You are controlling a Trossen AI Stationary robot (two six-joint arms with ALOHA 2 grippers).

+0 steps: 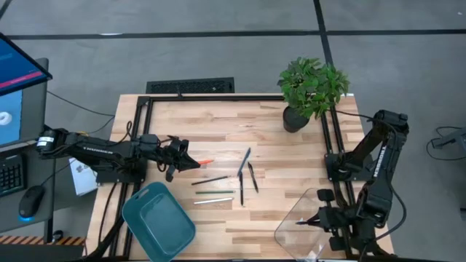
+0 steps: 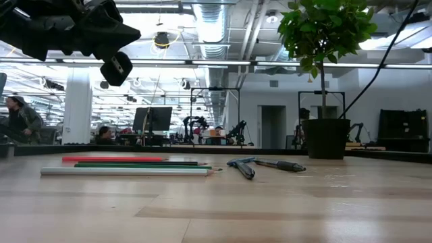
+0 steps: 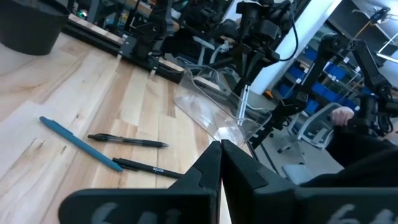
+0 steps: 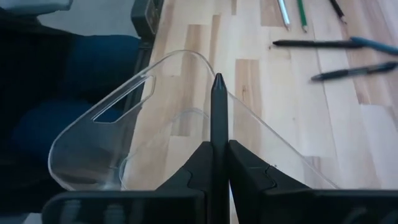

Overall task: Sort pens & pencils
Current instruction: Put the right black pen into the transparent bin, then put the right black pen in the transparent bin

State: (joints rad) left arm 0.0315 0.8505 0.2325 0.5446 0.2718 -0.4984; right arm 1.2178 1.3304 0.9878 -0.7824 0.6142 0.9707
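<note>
Right end effector (image 4: 217,163) grips a dark pen (image 4: 218,118) above the clear tray (image 4: 99,134). Left end effector (image 1: 191,161) hovers closed over the desk (image 1: 218,124).

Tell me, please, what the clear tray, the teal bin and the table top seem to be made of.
Clear tray: likely glossy transparent plastic; the wood shows through it and its rim glints. Teal bin: probably opaque moulded plastic, with even colour and rounded corners. Table top: pale wood planks with visible grain and seams, a matte finish.

Pens and pencils between the two jaws

The pencils (image 1: 212,191) lie on the table (image 1: 218,124) just beside the left jaws; the pens (image 1: 246,173) lie farther, toward the right jaws above the clear tray (image 1: 298,218).
</note>
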